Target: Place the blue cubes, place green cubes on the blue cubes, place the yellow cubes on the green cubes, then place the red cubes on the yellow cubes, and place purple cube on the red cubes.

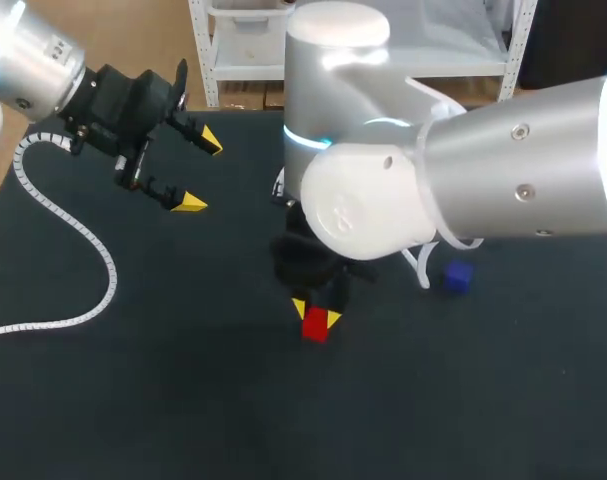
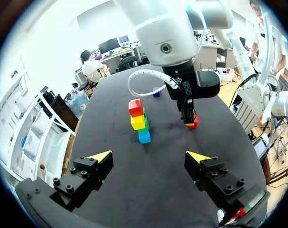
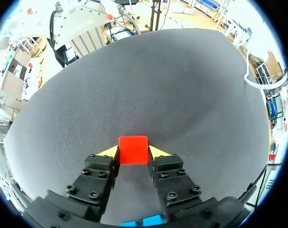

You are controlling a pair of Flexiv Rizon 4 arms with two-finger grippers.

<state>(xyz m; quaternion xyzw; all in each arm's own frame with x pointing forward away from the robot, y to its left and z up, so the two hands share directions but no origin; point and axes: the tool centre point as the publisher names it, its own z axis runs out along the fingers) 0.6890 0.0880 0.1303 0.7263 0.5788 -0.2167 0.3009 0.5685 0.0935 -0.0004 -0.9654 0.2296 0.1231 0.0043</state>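
A red cube rests on the black table between the yellow tips of my right gripper, which touch it on both sides. It shows in the head view as the red cube under the right gripper. In the left wrist view a stack stands beside that gripper, blue at the base, then green, yellow and a red cube on top. My right arm hides the stack in the head view. A purple cube lies alone to the right. My left gripper hangs open and empty at the far left.
A white coiled cable from the left arm lies across the table's left side. The bulky right arm reaches over the table's middle. The dark mat around the red cube is bare.
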